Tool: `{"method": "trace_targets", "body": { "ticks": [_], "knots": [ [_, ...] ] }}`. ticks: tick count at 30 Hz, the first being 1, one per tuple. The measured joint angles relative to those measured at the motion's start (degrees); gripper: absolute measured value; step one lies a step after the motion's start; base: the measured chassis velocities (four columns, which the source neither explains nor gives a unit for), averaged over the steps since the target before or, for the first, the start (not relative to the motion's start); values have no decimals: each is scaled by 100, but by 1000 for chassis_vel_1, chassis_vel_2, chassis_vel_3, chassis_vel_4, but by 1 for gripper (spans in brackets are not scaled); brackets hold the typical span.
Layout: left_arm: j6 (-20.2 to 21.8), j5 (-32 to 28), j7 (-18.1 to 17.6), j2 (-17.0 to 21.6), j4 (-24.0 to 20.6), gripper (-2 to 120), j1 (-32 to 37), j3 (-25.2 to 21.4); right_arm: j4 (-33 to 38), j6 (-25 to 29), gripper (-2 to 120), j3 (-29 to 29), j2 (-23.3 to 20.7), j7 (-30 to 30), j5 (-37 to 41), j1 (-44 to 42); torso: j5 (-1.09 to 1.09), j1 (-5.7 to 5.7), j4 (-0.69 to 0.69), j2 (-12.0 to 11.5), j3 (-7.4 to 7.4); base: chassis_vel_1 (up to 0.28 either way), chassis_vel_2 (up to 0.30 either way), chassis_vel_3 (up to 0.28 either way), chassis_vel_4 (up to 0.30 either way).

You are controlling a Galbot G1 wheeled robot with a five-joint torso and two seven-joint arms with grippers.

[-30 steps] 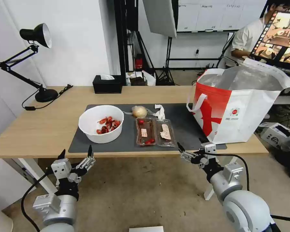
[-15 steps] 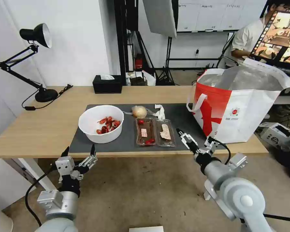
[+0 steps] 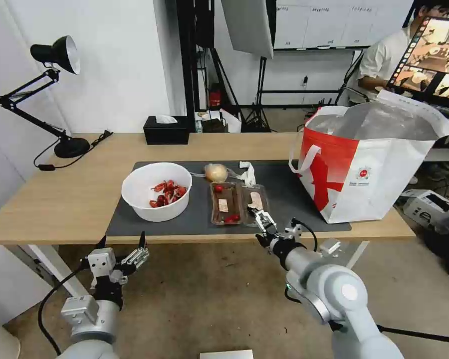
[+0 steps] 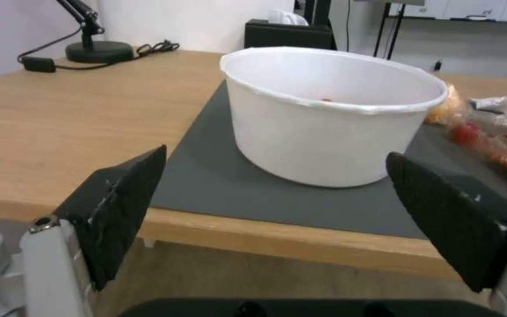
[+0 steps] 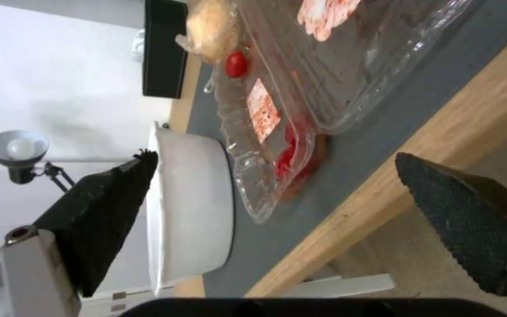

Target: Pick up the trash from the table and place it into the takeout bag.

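Right gripper (image 3: pixel 262 218) — fingers spread — at trays (image 3: pixel 239 203); bowl (image 3: pixel 156 191) beside.

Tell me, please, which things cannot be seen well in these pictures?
- Inside of the bag: head view, hidden by its own walls.
- Bowl contents: left wrist view, its wall hides nearly all.
- Right tray: right wrist view, cut off by the edge.
- Right gripper over that tray: head view, contact not discernible.
- Left gripper, open, in front of the table edge.
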Motion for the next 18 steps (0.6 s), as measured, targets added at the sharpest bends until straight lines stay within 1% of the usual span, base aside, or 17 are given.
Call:
{"method": "trace_targets", "body": {
  "ticks": [6,9,18],
  "knots": [
    [0,-30,0,29,-27,100,66,-72,-162,88,100,-166,175,89,-272,176,0,0,0,0,0,0,0,0,0],
    [-5,-37,0,41,-39,100,92,-90,-201,154,100,-246,310,242,-446,261,0,0,0,0,0,0,0,0,0],
    [-8,-38,0,56,20,100,83,-69,-343,184,100,-251,469,411,-509,371,1,0,0,0,0,0,0,0,0]
  ]
}}
